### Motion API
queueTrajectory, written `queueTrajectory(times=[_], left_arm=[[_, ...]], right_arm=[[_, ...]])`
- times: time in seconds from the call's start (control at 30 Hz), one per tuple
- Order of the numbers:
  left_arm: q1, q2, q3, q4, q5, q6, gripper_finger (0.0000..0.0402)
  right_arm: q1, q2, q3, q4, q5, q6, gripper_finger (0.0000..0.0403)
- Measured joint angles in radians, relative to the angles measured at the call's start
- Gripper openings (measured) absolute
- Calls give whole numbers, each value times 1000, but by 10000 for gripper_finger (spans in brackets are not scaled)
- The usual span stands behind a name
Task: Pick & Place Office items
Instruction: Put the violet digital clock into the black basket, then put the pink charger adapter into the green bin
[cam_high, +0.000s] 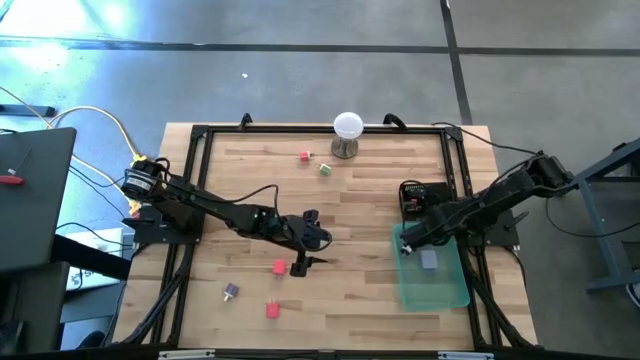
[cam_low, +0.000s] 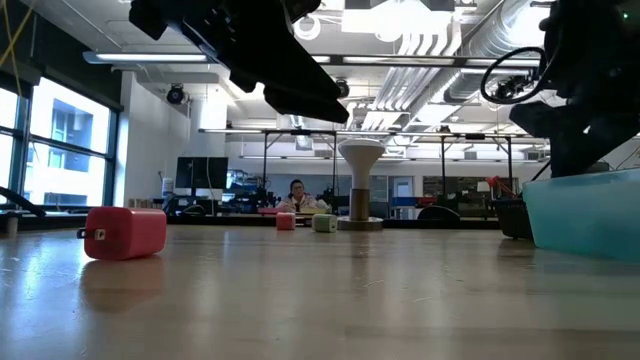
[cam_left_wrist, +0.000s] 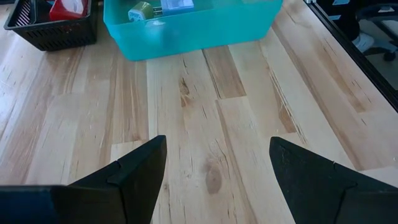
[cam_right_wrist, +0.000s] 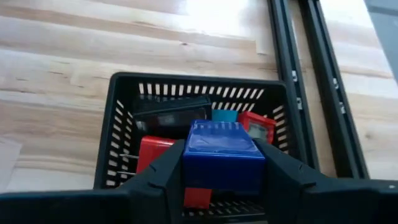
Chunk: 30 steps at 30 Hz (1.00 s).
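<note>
Right gripper (cam_right_wrist: 224, 186) clamped on blue block (cam_right_wrist: 222, 155) above black basket (cam_right_wrist: 124, 124); contents half hidden. Left gripper (cam_left_wrist: 214, 168) spread over bare wood, tray (cam_left_wrist: 186, 34) ahead.

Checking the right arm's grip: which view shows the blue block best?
The right wrist view: the blue block fills the middle, clamped between the right gripper jaws above the black basket. In the high view the arm hides it. The low view shows only the dark arm, and the left wrist view shows other blocks, not this one.
</note>
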Motion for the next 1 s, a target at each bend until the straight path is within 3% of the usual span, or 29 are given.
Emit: queueTrajectory(times=[0.33,0.63,1.0], left_arm=[[0,0,0,-3,36,-20,277],[-3,0,0,-6,35,24,277],[-10,0,0,-6,65,18,277]], right_arm=[[-23,23,-11,14,-9,-17,152],[-29,71,-30,40,3,-64,185],[-29,74,-32,37,14,-63,188]])
